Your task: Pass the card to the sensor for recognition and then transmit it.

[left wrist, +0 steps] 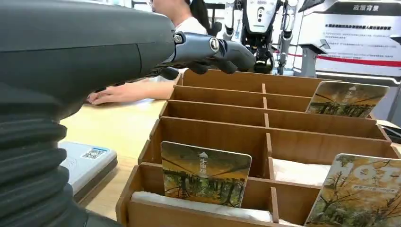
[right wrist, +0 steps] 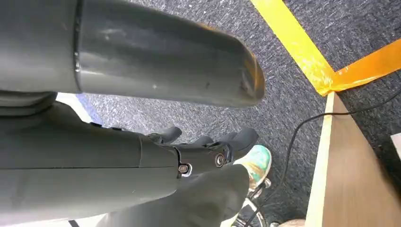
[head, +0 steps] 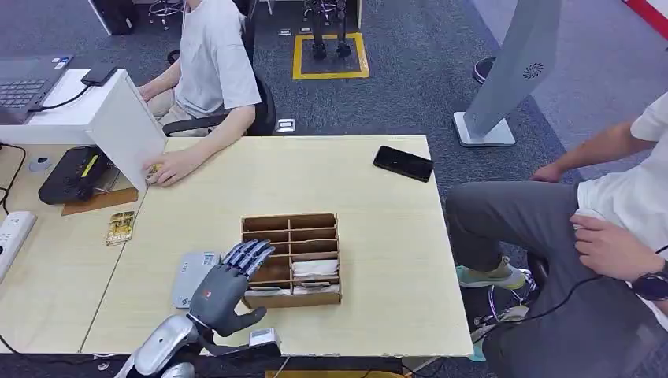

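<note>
A wooden divider box (head: 290, 300) stands near the table's front edge. Several scenic cards stand upright in its slots: one card (left wrist: 204, 174) in a near slot, a second card (left wrist: 359, 191) beside it, and a third card (left wrist: 347, 98) in a far slot. My left hand (head: 229, 283) hovers over the box's left side with fingers (left wrist: 213, 49) stretched out, holding nothing. The flat grey-white sensor (head: 192, 277) lies on the table just left of the box, and the sensor (left wrist: 87, 158) also appears beside the box wall (left wrist: 213, 137). My right hand (right wrist: 208, 149) hangs by the table's side over the carpet, holding nothing.
One person sits at the far left with a hand (head: 167, 168) resting on the table. Another person (head: 606, 228) sits at the right. A black phone (head: 403, 163) lies at the back right. A loose card (head: 120, 227) lies on the adjoining left desk.
</note>
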Robot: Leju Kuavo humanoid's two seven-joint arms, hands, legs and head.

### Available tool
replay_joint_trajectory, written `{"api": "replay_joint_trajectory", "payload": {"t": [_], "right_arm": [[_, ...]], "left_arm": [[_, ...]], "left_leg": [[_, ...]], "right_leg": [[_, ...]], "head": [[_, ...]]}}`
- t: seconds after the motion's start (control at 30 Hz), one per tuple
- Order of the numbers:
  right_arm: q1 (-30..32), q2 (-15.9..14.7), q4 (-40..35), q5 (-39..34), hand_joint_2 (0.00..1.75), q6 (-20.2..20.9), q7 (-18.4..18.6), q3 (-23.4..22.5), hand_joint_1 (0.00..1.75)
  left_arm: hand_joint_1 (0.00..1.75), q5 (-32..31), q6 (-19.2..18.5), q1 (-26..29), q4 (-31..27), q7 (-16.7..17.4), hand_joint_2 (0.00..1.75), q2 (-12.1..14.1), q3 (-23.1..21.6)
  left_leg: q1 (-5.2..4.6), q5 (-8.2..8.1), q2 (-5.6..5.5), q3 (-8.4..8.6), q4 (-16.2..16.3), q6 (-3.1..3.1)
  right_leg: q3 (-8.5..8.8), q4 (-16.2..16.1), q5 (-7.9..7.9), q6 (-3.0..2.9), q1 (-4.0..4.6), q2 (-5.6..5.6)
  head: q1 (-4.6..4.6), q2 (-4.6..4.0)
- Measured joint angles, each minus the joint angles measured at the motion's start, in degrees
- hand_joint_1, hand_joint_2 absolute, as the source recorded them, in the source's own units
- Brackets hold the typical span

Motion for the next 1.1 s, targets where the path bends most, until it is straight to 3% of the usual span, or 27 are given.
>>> {"api": "replay_joint_trajectory", "payload": {"t": [0.2, 0.27, 0.47, 0.5, 1.03, 1.07, 1.1], "right_arm": [[0.01, 0.00, 0.00, 0.04, 0.00, -0.07, -0.02, -0.15, 0.00], [0.01, 0.00, 0.00, 0.04, 0.00, -0.07, -0.02, -0.31, 0.00], [0.01, 0.00, 0.00, 0.17, 0.00, -0.07, -0.02, -0.52, 0.00], [0.01, 0.00, 0.00, 0.17, 0.00, -0.07, -0.02, -0.59, 0.00], [-0.01, 0.00, 0.00, 0.24, 0.00, -0.09, -0.13, -1.31, 0.00], [-0.01, 0.00, -0.07, 0.24, 0.00, -0.11, -0.13, -1.38, 0.00], [-0.01, 0.00, -0.07, 0.22, 0.00, -0.11, -0.13, -1.38, 0.00]], "left_arm": [[0.03, 0.44, -0.07, 0.07, 0.00, -0.20, 1.75, -0.39, 0.76], [1.61, 0.50, -0.07, 0.08, 0.00, -0.20, 1.75, -0.39, 0.85], [1.34, 0.85, -0.17, 0.13, 0.02, -0.44, 1.75, -0.39, 1.42], [1.52, 0.94, -0.19, 0.13, 0.02, -0.52, 1.75, -0.39, 1.51], [1.48, 1.46, -0.44, 0.54, 0.02, -0.94, 1.75, -0.39, 1.77], [1.57, 1.51, -0.44, 0.56, 0.02, -0.94, 1.75, -0.39, 1.81], [1.50, 1.51, -0.44, 0.59, 0.02, -0.94, 1.75, -0.39, 1.84]], "left_leg": [[0.00, 0.00, 0.00, 0.00, 0.00, 0.00], [0.00, 0.00, 0.00, 0.00, 0.00, 0.00], [0.00, 0.00, 0.00, 0.00, 0.00, 0.00], [0.00, 0.00, 0.00, 0.00, 0.00, 0.00], [0.00, 0.00, 0.00, 0.00, 0.00, 0.00], [0.00, 0.00, 0.00, 0.00, 0.00, 0.00], [0.00, 0.00, 0.00, 0.00, 0.00, 0.00]], "right_leg": [[0.00, 0.00, 0.00, 0.00, 0.00, 0.00], [0.00, 0.00, 0.00, 0.00, 0.00, 0.00], [0.00, 0.00, 0.00, 0.00, 0.00, 0.00], [0.00, 0.00, 0.00, 0.00, 0.00, 0.00], [0.01, 0.00, 0.00, 0.00, 0.00, 0.00], [0.01, 0.00, 0.00, 0.00, 0.00, 0.00], [0.01, 0.00, 0.00, 0.00, 0.00, -0.01]], "head": [[0.00, 0.00], [0.00, 0.00], [0.00, 0.00], [0.00, 0.00], [0.00, 0.00], [0.00, 0.00], [0.00, 0.00]]}}
